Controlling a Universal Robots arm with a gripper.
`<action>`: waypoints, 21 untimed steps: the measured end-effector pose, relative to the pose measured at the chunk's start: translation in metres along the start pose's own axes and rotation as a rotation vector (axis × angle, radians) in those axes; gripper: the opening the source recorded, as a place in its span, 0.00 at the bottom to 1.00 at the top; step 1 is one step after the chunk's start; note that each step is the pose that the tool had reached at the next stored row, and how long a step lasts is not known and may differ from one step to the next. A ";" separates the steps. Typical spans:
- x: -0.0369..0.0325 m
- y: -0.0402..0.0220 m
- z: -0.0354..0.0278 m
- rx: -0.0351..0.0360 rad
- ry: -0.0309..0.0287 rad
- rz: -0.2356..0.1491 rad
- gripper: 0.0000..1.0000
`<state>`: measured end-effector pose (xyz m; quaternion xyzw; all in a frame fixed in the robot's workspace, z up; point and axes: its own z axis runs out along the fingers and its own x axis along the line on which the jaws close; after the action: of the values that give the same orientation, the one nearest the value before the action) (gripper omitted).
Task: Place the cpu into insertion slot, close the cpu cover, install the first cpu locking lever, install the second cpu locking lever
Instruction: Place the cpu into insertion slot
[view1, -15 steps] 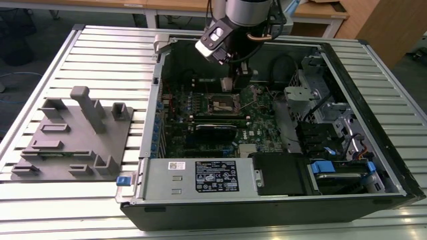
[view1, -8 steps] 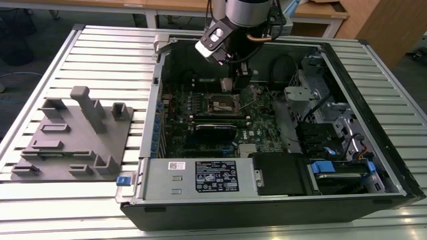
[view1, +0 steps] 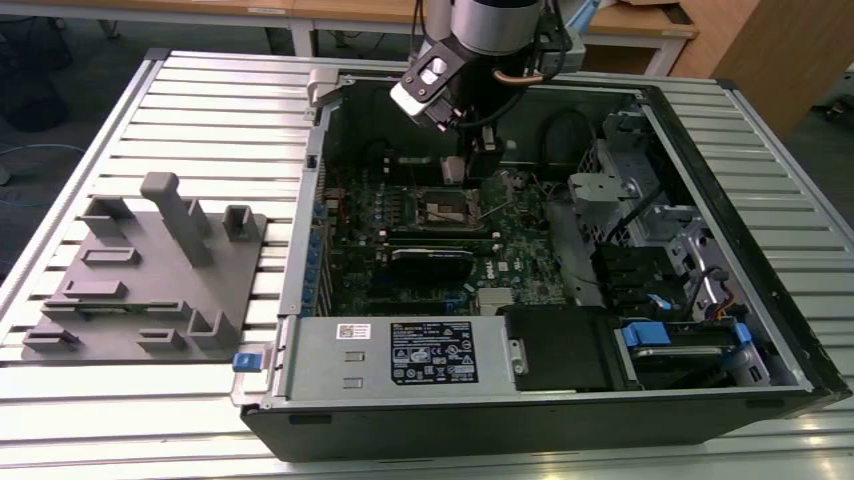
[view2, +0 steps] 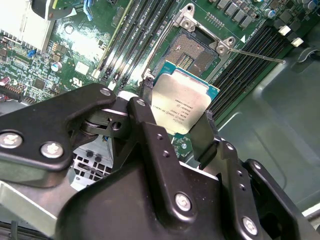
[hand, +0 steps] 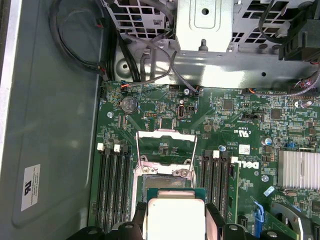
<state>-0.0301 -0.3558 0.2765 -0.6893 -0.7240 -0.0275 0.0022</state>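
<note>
The arm reaches down into the open computer case (view1: 534, 415), which lies on the slatted table (view1: 200, 110). The gripper (view1: 457, 168) hangs just above the green motherboard (view1: 358, 262), close to the insertion slot (view1: 447, 207).

In the second wrist view the gripper (view2: 178, 102) has its black fingers (view2: 202, 137) clamped on two opposite edges of the cpu (view2: 182, 107). The chip's grey metal top faces the camera. It is held clear of the board, over the near edge of the insertion slot (view2: 192, 50), and is not seated. The slot's dark centre lies bare, and one thin locking lever (view2: 257, 55) sticks out sideways from a corner.

In the first wrist view the cpu (hand: 175, 216) sits between the fingertips of the gripper (hand: 175, 224), just short of the insertion slot (hand: 162, 179). The cpu cover (hand: 165, 133) is swung open on the far side of the slot, its silvery frame showing board through the window. Black memory slots (hand: 112, 185) flank the socket on both sides, and a coin cell battery (hand: 129, 104) sits beyond the cover.

At the exterior view's left, a grey fixture (view1: 147, 275) rests on the table, well apart from the case.
</note>
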 end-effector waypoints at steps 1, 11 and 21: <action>-0.0001 0.0000 0.0008 0.0000 -0.0001 0.000 0.54; 0.0005 -0.0043 0.0133 0.0002 -0.0005 0.000 0.54; 0.0046 -0.0058 0.0222 -0.0002 -0.0008 0.011 0.54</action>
<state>-0.0354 -0.3505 0.2543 -0.6934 -0.7200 -0.0273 0.0020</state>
